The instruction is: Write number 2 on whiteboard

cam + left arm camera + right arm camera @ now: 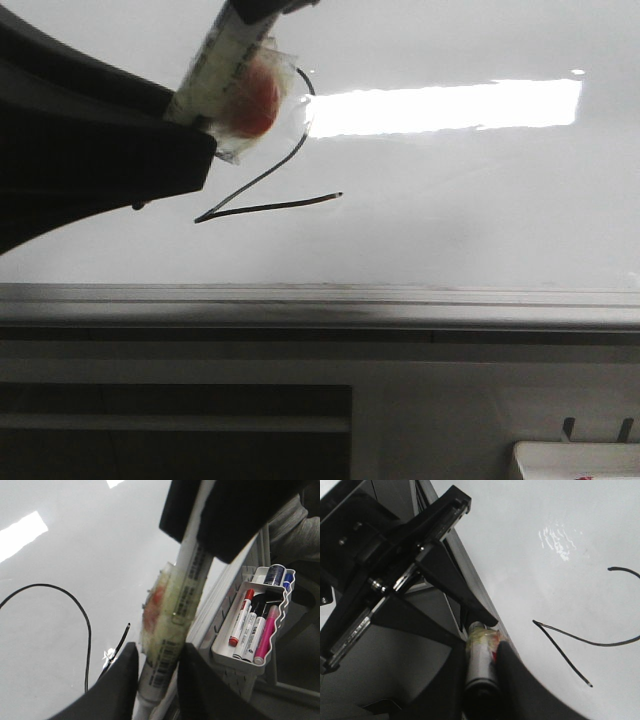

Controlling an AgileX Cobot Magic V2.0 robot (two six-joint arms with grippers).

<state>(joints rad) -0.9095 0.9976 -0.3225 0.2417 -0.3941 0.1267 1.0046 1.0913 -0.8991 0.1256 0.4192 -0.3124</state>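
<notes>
The number 2 (262, 206) is drawn in thin black line on the whiteboard (450, 220). It also shows in the left wrist view (86, 625) and the right wrist view (565, 652). A white marker (213, 72), wrapped in tape with a red patch, is held at both ends just in front of the 2's upper curve. My left gripper (157, 667), the black mass at the left of the front view (185, 125), is shut on the marker's barcoded barrel (182, 595). My right gripper (482, 662), at the top edge of the front view (255, 8), is shut on its dark end (480, 680).
The board's grey bottom rail (320, 305) runs across under the 2. A white tray of several markers (250, 625) hangs beside the board. A small white tray (575, 462) sits at the lower right. A bright light reflection (450, 108) lies on the board.
</notes>
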